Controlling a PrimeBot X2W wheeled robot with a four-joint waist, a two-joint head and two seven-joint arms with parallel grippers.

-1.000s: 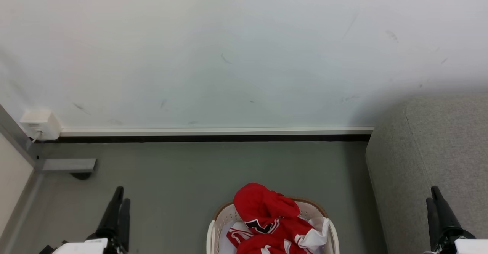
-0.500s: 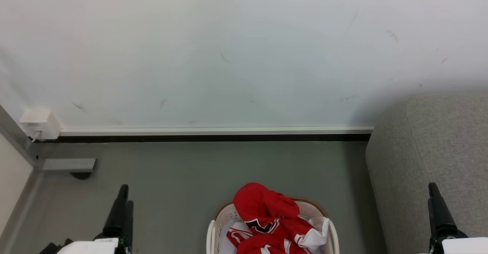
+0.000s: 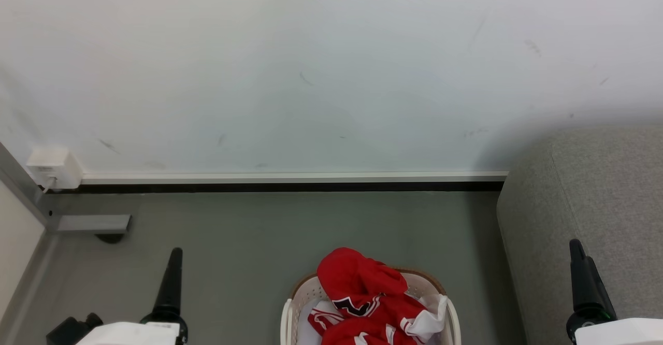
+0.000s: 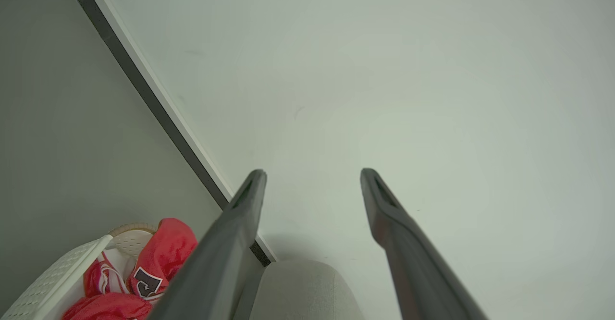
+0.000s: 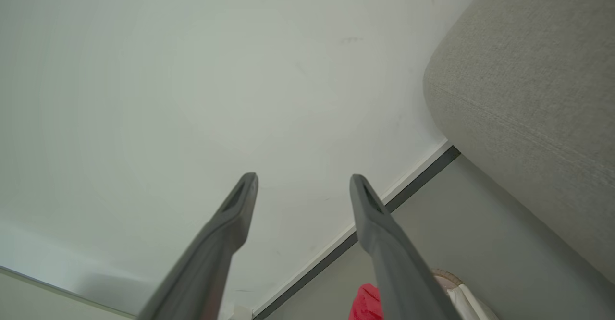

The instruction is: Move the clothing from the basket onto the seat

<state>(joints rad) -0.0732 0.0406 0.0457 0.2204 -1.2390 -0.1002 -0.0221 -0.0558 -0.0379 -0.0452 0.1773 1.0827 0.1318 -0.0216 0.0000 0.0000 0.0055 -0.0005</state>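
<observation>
Nearest, the left gripper (image 3: 175, 254) and right gripper (image 3: 575, 246) hover at either side, both with jaws parted and empty. Between them, near centre, the clothing (image 3: 362, 283) lies heaped in the basket (image 3: 305, 288) on the floor (image 3: 259, 231). The seat (image 3: 595, 195) stands right of the basket, apart from it. Beyond is a wall (image 3: 311, 75), with a white box (image 3: 54, 168) at far left.

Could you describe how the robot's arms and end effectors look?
The left end effector and right end effector each have two long, dark grey fingers tapering to rounded tips with a slot. The wrist housings are white.
</observation>
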